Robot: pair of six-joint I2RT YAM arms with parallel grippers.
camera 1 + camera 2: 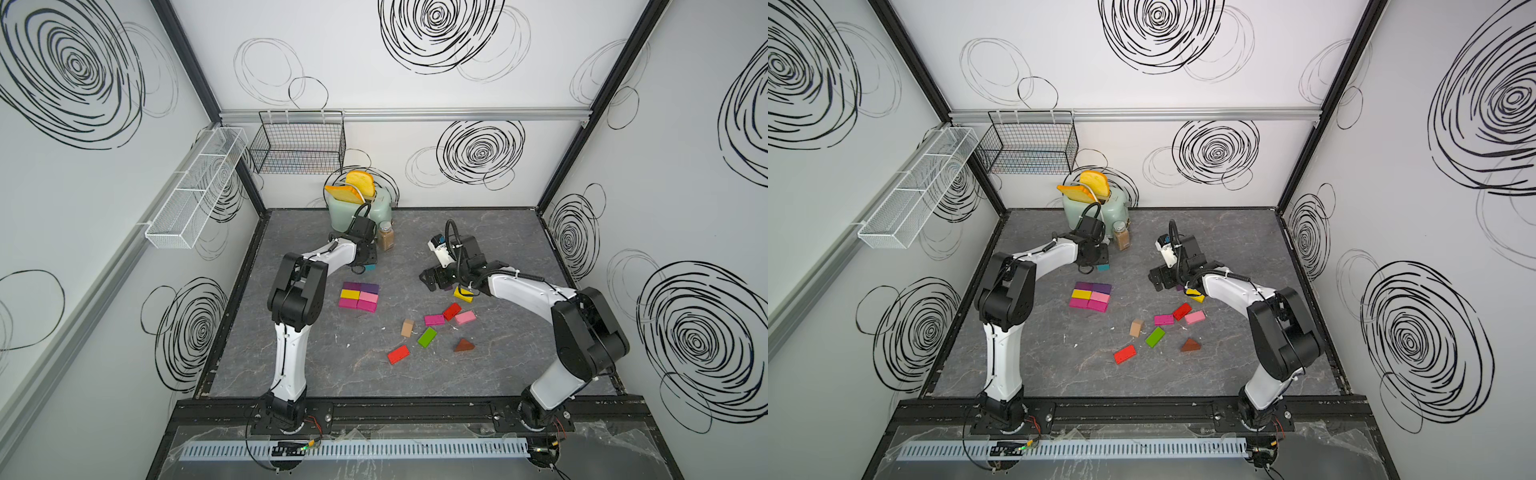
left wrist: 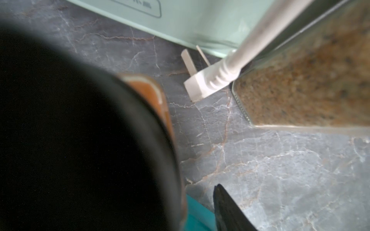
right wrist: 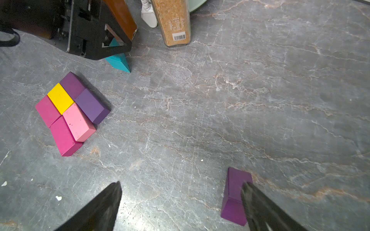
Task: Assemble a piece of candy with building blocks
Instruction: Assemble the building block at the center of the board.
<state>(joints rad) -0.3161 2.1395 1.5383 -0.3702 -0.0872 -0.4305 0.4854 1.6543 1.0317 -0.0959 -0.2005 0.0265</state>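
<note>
Six building blocks, purple, yellow, pink and magenta, lie packed into a flat rectangle (image 1: 359, 296) (image 3: 70, 110). My left gripper (image 1: 365, 266) is down over a teal triangle (image 1: 370, 269) (image 3: 118, 62). In the left wrist view the teal triangle (image 2: 198, 216) lies against one black finger (image 2: 226, 210). A jar's dark lid hides the other finger, so the grip is unclear. My right gripper (image 3: 181, 185) (image 1: 432, 278) stands open low over the table. A purple block (image 3: 236, 192) lies just inside one of its fingers. A yellow block (image 1: 462, 294) sits under the right arm.
Loose blocks lie front right: red (image 1: 452, 311), magenta (image 1: 434, 319), pink (image 1: 465, 317), tan (image 1: 407, 328), green (image 1: 427, 336), another red (image 1: 398, 354), a brown triangle (image 1: 464, 345). A spice jar (image 1: 385, 237) and mint toaster (image 1: 357, 208) stand behind the left gripper. A white plug (image 2: 202, 86) lies there.
</note>
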